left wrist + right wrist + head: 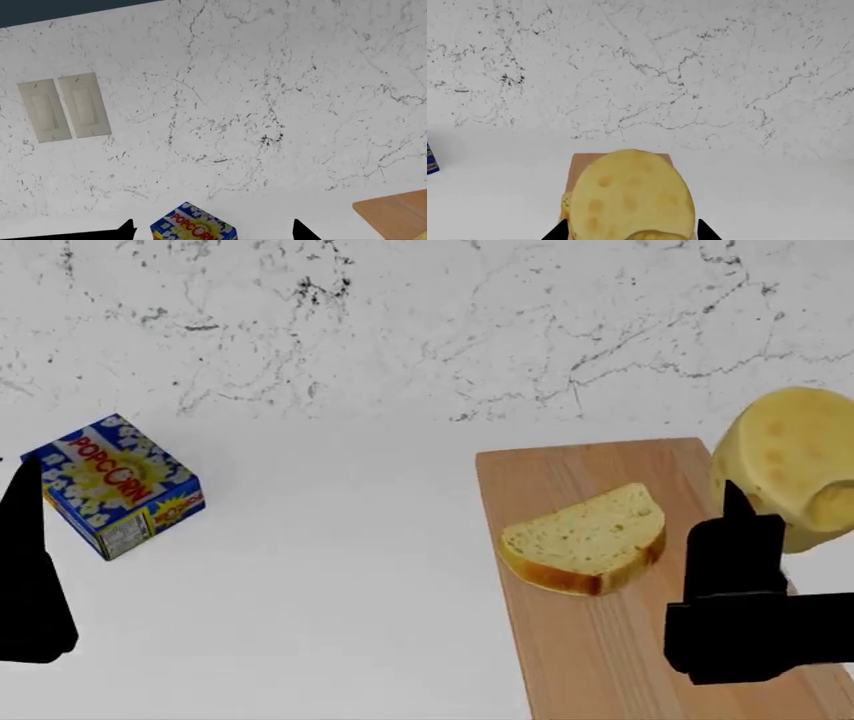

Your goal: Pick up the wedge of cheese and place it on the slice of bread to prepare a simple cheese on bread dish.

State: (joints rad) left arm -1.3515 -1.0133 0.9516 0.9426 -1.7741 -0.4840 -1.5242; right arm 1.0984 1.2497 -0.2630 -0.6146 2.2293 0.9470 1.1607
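My right fingers (747,515) grip pale-yellow holed cheese wedge (787,465) – shift inboard, centre over white crusted bread slice (587,538), then lower; left fingers (212,231) spread, idle.

Wall (427,320): white marble, dark grey veining, runs full width behind desk. Twin switch plate (65,107): beige, two rockers side by side, mounted on wall. Dark blue-grey band (60,10) along wall's far edge in left wrist view. Desk (334,590): plain white, matte, meets wall at soft seam. Light: even, diffuse, faint shadows only.
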